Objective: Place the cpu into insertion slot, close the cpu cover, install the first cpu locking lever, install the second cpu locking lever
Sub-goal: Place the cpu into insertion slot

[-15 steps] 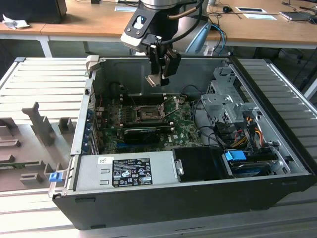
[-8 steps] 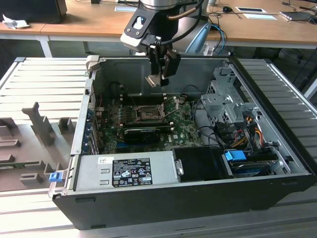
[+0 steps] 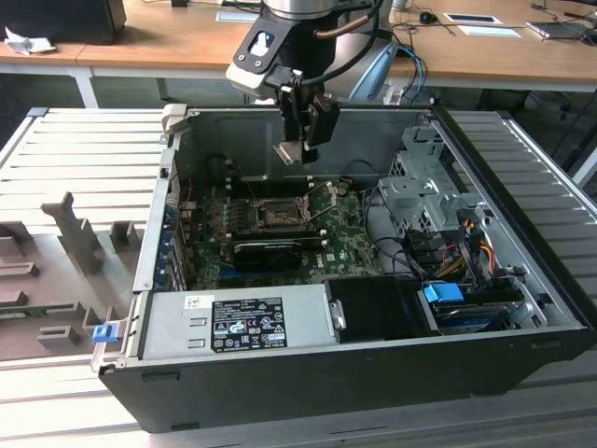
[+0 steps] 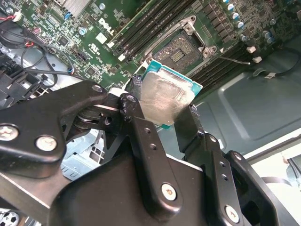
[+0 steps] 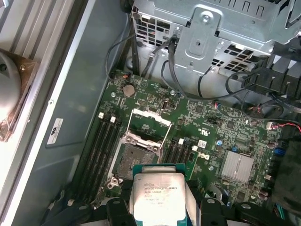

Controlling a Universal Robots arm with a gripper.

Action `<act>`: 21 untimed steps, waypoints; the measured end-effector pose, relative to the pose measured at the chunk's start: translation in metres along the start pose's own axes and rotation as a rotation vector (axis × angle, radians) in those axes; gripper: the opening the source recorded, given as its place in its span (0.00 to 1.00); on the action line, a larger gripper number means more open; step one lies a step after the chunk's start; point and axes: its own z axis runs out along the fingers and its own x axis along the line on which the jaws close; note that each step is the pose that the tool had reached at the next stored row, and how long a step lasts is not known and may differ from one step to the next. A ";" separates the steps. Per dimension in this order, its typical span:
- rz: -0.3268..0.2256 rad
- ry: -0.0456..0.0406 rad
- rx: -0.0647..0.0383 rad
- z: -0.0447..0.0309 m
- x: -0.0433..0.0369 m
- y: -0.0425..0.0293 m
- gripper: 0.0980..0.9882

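My gripper [image 3: 295, 149] hangs inside the open computer case, above the motherboard, shut on the cpu [image 3: 289, 153]. In both wrist views the cpu [image 4: 167, 96] [image 5: 157, 197] is a small square chip with a silver-grey top and a teal edge, pinched between two black fingers [image 4: 136, 113]. The insertion slot [image 5: 129, 162] [image 4: 181, 52] [image 3: 275, 213] lies bare below the chip, with a clear gap between them. The cpu cover [image 5: 151, 117] stands tilted up at the slot's far side. A thin locking lever [image 4: 235, 60] sticks out beside the slot.
Memory slots [image 5: 101, 141] flank the socket. A long black card [image 3: 266, 250] lies in front of it. A metal drive cage [image 3: 420, 191] and loose cables [image 3: 448, 252] fill the exterior view's right. The power supply [image 3: 238, 322] sits at the front. Grey fixtures [image 3: 65, 243] stand outside the case.
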 end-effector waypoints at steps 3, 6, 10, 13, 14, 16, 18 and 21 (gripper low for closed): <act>0.004 -0.0003 0.000 0.0003 0.0000 0.0000 0.48; 0.009 -0.0008 0.000 0.0009 0.0000 -0.0001 0.48; 0.016 -0.0014 0.000 0.0014 0.0000 -0.0001 0.48; 0.022 -0.0018 0.000 0.0019 0.0000 -0.0002 0.48; 0.023 -0.0019 0.000 0.0021 0.0000 -0.0002 0.48; 0.027 -0.0023 0.000 0.0024 0.0000 -0.0002 0.48; 0.031 -0.0026 0.000 0.0027 0.0000 -0.0002 0.48; 0.034 -0.0030 -0.001 0.0030 0.0000 -0.0003 0.48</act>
